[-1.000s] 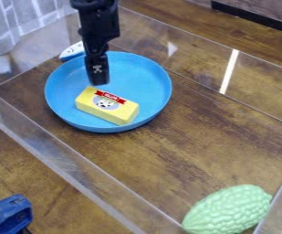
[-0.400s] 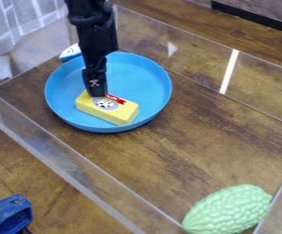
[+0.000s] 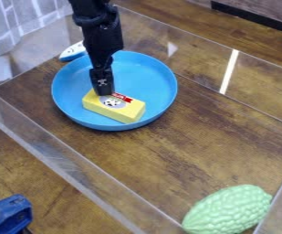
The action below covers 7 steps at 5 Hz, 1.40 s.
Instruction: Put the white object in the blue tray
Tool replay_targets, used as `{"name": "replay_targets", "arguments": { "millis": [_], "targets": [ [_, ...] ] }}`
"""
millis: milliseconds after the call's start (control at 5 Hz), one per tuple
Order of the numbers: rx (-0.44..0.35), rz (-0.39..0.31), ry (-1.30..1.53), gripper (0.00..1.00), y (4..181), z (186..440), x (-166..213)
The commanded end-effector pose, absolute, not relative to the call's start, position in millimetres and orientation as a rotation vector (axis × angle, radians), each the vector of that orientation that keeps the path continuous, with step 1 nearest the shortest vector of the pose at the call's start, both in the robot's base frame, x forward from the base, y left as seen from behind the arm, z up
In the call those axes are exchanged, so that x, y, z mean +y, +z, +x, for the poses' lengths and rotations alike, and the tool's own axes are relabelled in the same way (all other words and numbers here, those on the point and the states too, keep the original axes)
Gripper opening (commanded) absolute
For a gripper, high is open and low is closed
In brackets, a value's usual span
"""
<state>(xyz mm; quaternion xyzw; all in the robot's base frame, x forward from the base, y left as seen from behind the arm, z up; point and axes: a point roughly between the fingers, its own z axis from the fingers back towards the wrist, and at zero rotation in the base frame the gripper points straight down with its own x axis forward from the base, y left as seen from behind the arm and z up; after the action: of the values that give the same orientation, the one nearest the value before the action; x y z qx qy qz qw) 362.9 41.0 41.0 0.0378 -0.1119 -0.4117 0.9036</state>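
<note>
The white object lies on the wooden table near its far left edge, just outside the tray's far-left rim and mostly hidden behind the black arm; only a small white piece with a blue part shows, so whether it touches the rim cannot be told. The blue tray sits in the far left part of the table, round and shallow with a low rim. Inside it, toward the near side, lies a yellow block with a white and red label on top. The gripper points steeply down into the tray, its tip at or just above the far-left end of the block; contact cannot be told from this view. Its fingers are dark and narrow against the arm, and they stand close together, with nothing held between them. A clear plastic wall runs along the near left side of the table. At the near right corner lies a green ribbed gourd. A dark blue plastic thing shows at the near left corner, outside the wall.
</note>
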Motion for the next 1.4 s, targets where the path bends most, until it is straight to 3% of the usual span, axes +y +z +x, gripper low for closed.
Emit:
{"name": "replay_targets", "arguments": {
  "millis": [0, 200, 600, 1200],
  "targets": [
    [-0.217, 0.056, -0.8, 1.0, 33.8, 354, 41],
    [-0.218, 0.054, -0.752, 1.0, 36.4, 349, 48],
    [-0.226, 0.016, -0.944, 1.0, 41.4, 346, 54],
    [-0.246, 0.052, -0.939, 1.0, 58.0, 361, 57]
  ]
}}
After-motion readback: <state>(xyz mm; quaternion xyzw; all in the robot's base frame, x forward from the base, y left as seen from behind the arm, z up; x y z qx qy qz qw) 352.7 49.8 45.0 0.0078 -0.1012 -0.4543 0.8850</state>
